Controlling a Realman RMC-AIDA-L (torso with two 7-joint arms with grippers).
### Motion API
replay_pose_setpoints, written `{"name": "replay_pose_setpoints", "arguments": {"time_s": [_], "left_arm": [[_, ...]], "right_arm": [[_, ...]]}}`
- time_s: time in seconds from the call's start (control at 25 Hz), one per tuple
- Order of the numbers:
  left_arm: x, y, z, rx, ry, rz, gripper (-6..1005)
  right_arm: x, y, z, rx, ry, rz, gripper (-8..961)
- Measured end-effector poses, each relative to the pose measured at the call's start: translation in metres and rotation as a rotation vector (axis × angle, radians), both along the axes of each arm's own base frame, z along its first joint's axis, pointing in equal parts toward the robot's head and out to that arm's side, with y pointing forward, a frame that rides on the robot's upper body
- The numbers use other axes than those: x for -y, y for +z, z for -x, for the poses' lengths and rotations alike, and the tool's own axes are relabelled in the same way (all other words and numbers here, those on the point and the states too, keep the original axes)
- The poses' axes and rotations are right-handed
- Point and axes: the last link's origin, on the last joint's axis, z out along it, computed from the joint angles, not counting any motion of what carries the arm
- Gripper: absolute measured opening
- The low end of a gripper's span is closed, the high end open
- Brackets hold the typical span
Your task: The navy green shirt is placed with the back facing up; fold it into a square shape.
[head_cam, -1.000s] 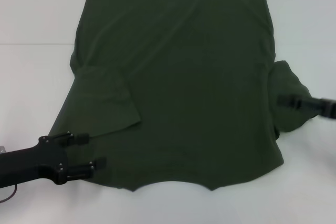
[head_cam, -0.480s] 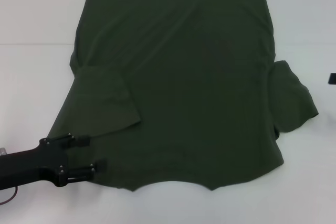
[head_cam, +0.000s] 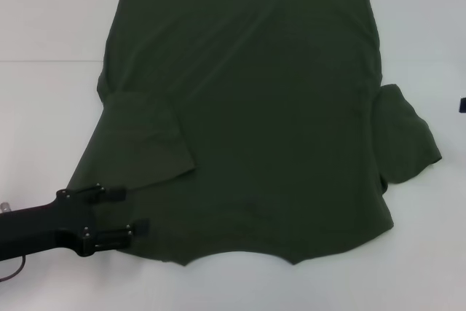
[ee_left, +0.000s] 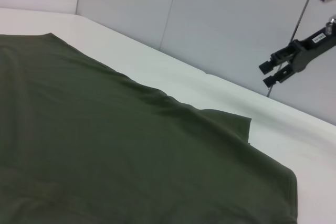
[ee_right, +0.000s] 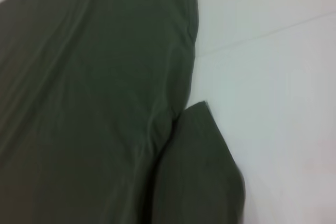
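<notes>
Since one second ago: right gripper [head_cam: 461, 105] withdrawn from the right sleeve [head_cam: 405, 135] to the far right edge of the head view, only a sliver showing there; sleeve lying flat on the table [head_cam: 44, 107], still spread outward. Left gripper [head_cam: 125, 211] shifted only slightly, parked at the near-left corner of the garment.

Navy green shirt [head_cam: 262, 107] spread plain side up across the middle of the white table, hem at the far edge, neckline notch nearest the robot. Left sleeve [head_cam: 149, 140] already turned inward onto the body, forming a diagonal flap; right sleeve not yet folded, projecting beyond the side seam.

Left gripper state: fingers [head_cam: 114, 193] parted, one over the cloth edge near the shoulder, the other nearer the neckline, no fabric visibly pinched between them. Likely held low and open there to be ready for a grasp at that corner.

Right gripper state: seen in the left wrist view [ee_left: 276, 67] raised well above the table, two fingers apart, nothing held. Probably moved clear to avoid dragging the sleeve.

Judgement: early stage; square not yet formed. Next requirement, presumably: right sleeve folded inward to match the left, then sides and length folded.
</notes>
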Motion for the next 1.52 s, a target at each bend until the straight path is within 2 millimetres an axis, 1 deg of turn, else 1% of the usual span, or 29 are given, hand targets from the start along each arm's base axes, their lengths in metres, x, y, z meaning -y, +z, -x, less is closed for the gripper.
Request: {"name": "replay_pose_setpoints", "arguments": {"time_s": [0.24,0.48,0.64,0.88,1.08,1.28,1.4,1.52], "left_arm": [[-0.001,0.001,0.001,-0.001,0.004,-0.004,864],[-0.001,0.001,0.001,-0.004,0.006,-0.007,859],[-0.001,0.002,0.001,-0.004,0.006,-0.007,860],[-0.002,0.002,0.001,-0.005,0.007,-0.009,860],[-0.002,0.002,0.001,-0.005,0.006,-0.01,859],[-0.002,0.002,0.001,-0.006,0.007,-0.011,860],[-0.003,0.002,0.001,-0.007,0.007,-0.012,859],[-0.003,0.002,0.002,-0.01,0.01,-0.017,859]], "right_arm": [[-0.013,-0.027,0.002,0.075,0.011,0.058,922],[-0.015,-0.049,0.002,0.08,0.01,0.083,895],[-0.014,-0.057,0.0,0.074,0.003,0.085,877],[-0.014,-0.071,-0.001,0.081,0.007,0.086,877],[-0.015,-0.078,0.0,0.092,0.014,0.083,878],[-0.013,-0.084,-0.003,0.096,0.006,0.085,878],[-0.012,-0.085,-0.005,0.093,-0.001,0.087,784],[-0.012,-0.086,-0.005,0.093,0.0,0.09,714]]}}
